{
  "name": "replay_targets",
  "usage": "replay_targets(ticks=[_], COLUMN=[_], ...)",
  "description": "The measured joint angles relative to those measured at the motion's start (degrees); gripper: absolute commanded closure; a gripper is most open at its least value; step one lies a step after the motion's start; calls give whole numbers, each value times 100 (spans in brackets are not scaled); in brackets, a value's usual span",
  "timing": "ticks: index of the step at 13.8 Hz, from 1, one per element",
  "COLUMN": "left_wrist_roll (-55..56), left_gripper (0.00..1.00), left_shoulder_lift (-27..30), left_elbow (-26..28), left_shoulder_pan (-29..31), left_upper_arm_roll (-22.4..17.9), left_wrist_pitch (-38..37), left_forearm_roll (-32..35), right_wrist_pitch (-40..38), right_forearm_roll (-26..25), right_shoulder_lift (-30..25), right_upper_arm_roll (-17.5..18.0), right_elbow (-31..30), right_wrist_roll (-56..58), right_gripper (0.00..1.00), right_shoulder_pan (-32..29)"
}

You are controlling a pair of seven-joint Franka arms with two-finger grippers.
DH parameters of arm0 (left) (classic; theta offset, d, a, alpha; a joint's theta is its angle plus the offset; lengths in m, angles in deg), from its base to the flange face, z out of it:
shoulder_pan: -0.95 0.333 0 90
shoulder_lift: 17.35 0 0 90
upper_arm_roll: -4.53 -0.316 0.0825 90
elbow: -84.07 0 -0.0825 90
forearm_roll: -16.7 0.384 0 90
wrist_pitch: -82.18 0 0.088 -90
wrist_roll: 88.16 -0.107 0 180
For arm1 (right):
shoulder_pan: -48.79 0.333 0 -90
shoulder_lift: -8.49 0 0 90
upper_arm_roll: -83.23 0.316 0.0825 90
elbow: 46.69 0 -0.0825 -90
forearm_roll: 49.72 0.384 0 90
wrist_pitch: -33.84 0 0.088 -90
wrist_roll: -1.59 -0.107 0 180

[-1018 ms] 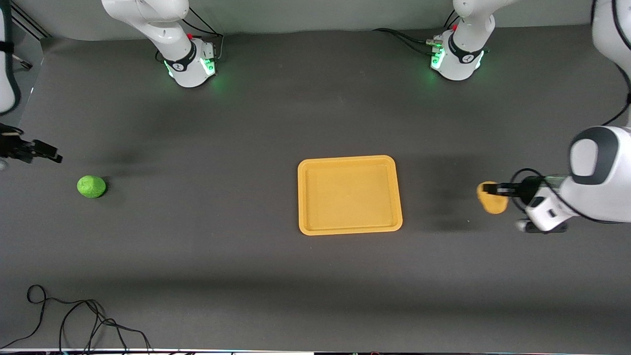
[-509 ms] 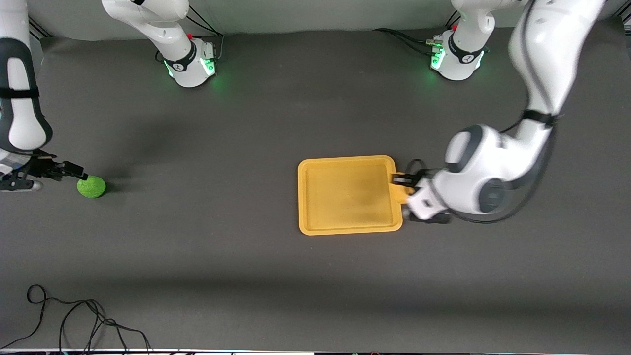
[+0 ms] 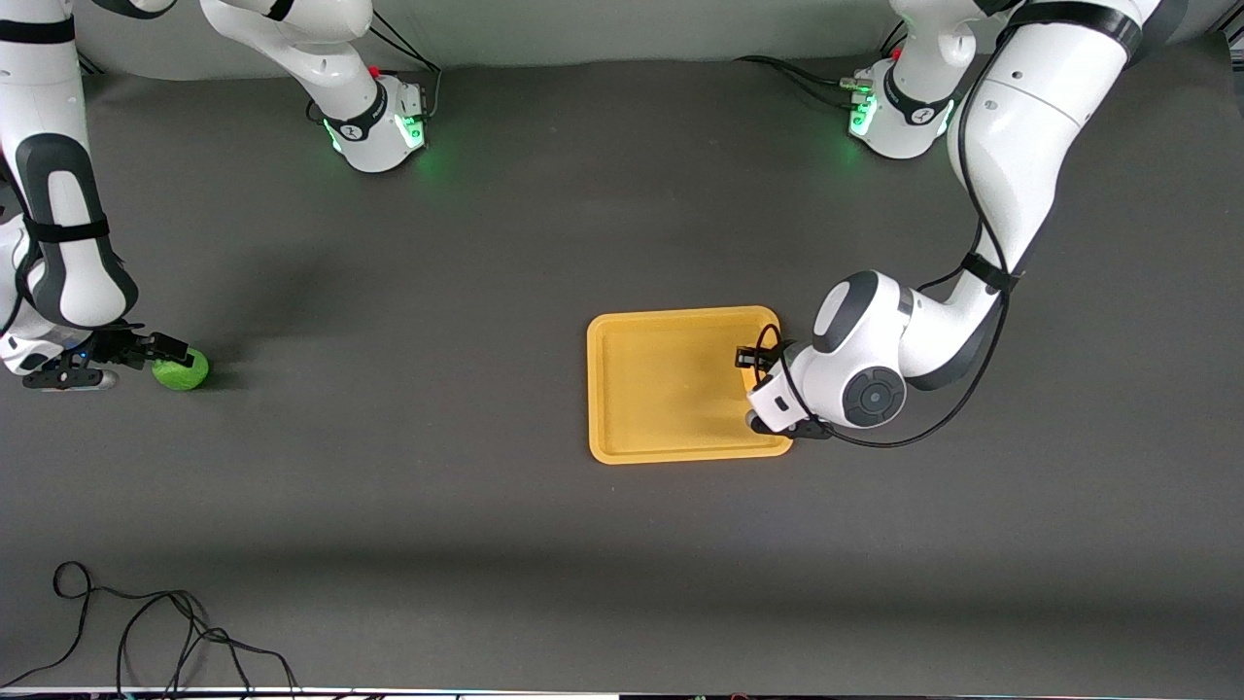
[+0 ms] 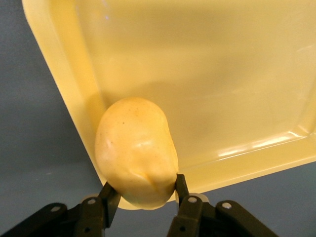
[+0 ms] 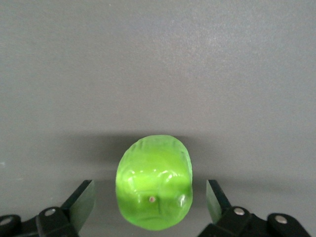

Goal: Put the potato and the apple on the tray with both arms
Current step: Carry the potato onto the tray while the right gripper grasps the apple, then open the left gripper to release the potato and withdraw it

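Note:
The yellow-orange tray point(image 3: 622, 389) lies mid-table. My left gripper point(image 3: 750, 362) is over the tray's edge toward the left arm's end. It is shut on the yellow-orange potato point(image 4: 136, 150), which hangs over the tray's rim point(image 4: 74, 106) in the left wrist view; the potato is hidden by the wrist in the front view. The green apple point(image 3: 183, 369) lies on the mat at the right arm's end. My right gripper point(image 3: 155, 352) is down at the apple, open, with a finger point(image 5: 81, 202) on each side of the apple point(image 5: 154, 195), not touching.
Dark grey mat point(image 3: 437, 544) covers the table. A black cable point(image 3: 146, 632) loops on the mat at the corner nearest the camera, at the right arm's end. Both arm bases point(image 3: 374, 126) stand at the table's edge farthest from the camera.
My left gripper has carried the potato from the open mat to over the tray's edge. My right gripper has come down and now straddles the apple.

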Motion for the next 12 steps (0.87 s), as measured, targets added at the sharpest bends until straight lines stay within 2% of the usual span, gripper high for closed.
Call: replay_targets(ticks=[1,2,3,4,6,8,12], left_wrist_roll=[1,3,6,9,20,26,33], left_gripper=[87,78,68,67,49,4,1], left_shoulder_lift=[-13,-15,-15,-20,-56,-120,-166], left_elbow=[0,0,0,1,2,2,-7], left_shoulder_pan=[0,0,-1,-4,-6,-6,-3], left_upper_arm_roll=[-3,-4,-4,-4,-5,-11,-23], left_wrist_pitch=[21,56,87,115,147,182,208], left_forearm_roll=[10,18,26,35,42,48,72], right_wrist_pitch=[12,13,13,13,13,6,-18], right_forearm_roll=[39,69,88,112,263,332,356], right_shoulder_lift=[71,142,207,263,367,433,433], right_upper_arm_roll=[1,5,10,16,24,33,46], right_elbow=[35,84,140,180,230,287,370], right_wrist_roll=[12,22,25,26,38,48,109], right_gripper=[0,2,11,19,45,59,62], right_shoulder_pan=[0,0,1,1,6,21,77])
